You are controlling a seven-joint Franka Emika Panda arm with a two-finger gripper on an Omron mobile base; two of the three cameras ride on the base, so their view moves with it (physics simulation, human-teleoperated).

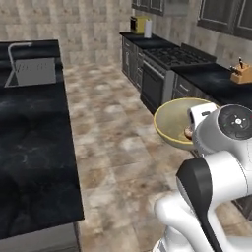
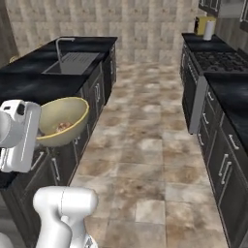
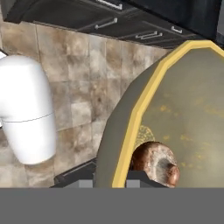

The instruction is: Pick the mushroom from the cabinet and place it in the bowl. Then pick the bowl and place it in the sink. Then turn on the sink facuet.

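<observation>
My gripper is shut on the rim of the pale yellow-tan bowl and holds it in the air over the tiled floor, between the two counters. The reddish-brown mushroom lies inside the bowl, close to the fingertips. From the left base view the bowl sits just left of the white hand, with the mushroom at its edge. The right base view has the bowl and the mushroom to the right of the hand. The dark sink with its faucet is set in the far end of the island. Dark cabinets are in view.
A black island counter runs along the left. A stove and a second counter line the right wall, with a knife block and a yellow appliance on it. Tiled floor lies between them.
</observation>
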